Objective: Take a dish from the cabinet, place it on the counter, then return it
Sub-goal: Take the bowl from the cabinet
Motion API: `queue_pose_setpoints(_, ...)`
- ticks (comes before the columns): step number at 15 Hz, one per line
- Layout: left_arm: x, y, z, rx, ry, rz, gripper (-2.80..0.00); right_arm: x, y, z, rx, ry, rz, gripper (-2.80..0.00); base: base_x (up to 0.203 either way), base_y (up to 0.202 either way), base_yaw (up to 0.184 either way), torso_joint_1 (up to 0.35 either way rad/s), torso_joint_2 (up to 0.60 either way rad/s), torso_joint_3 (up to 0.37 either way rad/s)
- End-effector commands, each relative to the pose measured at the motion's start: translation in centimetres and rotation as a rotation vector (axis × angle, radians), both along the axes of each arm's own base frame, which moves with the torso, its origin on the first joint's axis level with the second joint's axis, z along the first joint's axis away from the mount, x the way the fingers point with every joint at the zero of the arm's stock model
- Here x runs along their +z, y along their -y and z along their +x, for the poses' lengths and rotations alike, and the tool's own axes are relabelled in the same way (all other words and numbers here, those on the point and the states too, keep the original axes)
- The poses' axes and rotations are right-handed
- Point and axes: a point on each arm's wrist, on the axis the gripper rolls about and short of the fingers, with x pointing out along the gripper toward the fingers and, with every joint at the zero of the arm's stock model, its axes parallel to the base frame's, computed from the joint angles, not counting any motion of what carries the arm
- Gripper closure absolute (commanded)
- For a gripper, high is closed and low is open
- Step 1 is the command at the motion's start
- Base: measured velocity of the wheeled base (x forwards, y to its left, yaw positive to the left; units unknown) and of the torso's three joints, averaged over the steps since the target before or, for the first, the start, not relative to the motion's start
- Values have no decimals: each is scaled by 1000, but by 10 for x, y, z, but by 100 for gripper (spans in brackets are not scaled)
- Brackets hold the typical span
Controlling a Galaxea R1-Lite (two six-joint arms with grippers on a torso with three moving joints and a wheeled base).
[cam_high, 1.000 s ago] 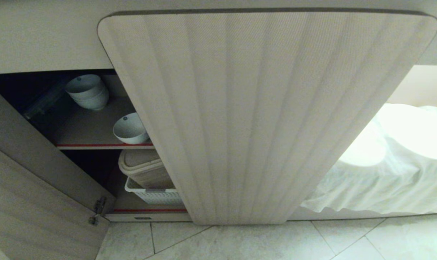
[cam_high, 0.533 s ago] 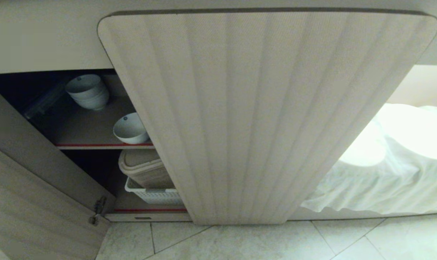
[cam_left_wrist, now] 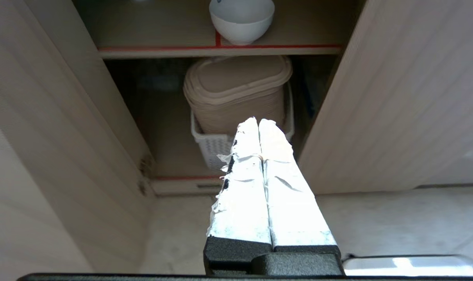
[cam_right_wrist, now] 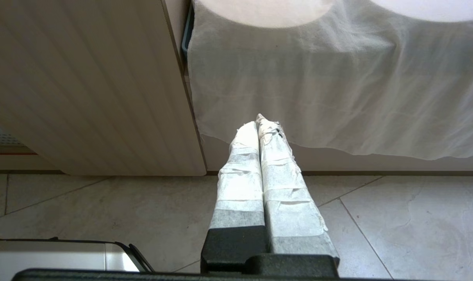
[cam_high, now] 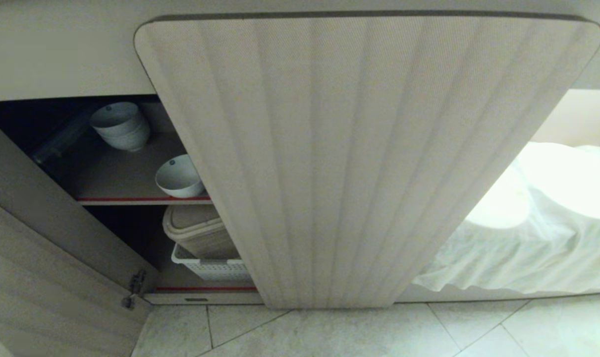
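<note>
Left gripper (cam_left_wrist: 258,121) hangs low in front of the open cabinet (cam_high: 42,208), its taped fingers pressed together with nothing between them; it is aimed at the lower compartment, well short of the shelf above. Right gripper (cam_right_wrist: 258,124) is likewise clenched on nothing, parked near the floor before a white cloth (cam_right_wrist: 338,89) draped beside the cabinet. Neither arm shows in the head view.

Largest in that view is the fluted door (cam_high: 359,158), swung open toward the camera and covering most of the cabinet front; a second door (cam_high: 47,297) stands open on the left, its metal hinge (cam_high: 134,290) at the lower corner. Between them lies the grey-brown shelf (cam_high: 111,178) with red tape along its edge. Below it a beige lidded bin (cam_left_wrist: 236,89) sits in a white perforated basket (cam_left_wrist: 213,146).

On the shelf, a stack of white bowls (cam_high: 120,125) stands toward the back. The dish (cam_high: 179,176), a single white bowl, sits apart from the stack right at the taped front edge, close to the big door.

By my reading the task is at its very start: the dish is untouched and the reach has barely begun. Next, the left gripper would need to rise to shelf level, part its fingers and close over the bowl's rim, while keeping clear of the fluted door just beside it.
</note>
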Motion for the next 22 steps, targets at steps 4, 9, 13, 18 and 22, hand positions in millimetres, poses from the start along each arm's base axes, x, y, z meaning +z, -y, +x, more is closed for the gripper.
queue_pose_setpoints(4, 35, 0, 49, 24, -234, -127, 0, 0, 0, 0, -1, 1, 0, 0, 0, 0, 0, 0, 0, 0)
queue_pose_setpoints(9, 32, 1, 87, 36, -438, -283, 0, 0, 0, 0, 0, 1, 0, 0, 0, 0, 0, 0, 0, 0)
queue_pose_setpoints(13, 23, 3, 107, 22, -580, -425, 0, 0, 0, 0, -1, 1, 0, 0, 0, 0, 0, 0, 0, 0)
queue_pose_setpoints(18, 10, 4, 140, 66, -681, -547, 0, 0, 0, 0, 1, 1, 0, 0, 0, 0, 0, 0, 0, 0)
queue_pose_setpoints(22, 2, 4, 176, 102, -681, -649, 0, 0, 0, 0, 0, 0, 0, 0, 0, 0, 0, 0, 0, 0)
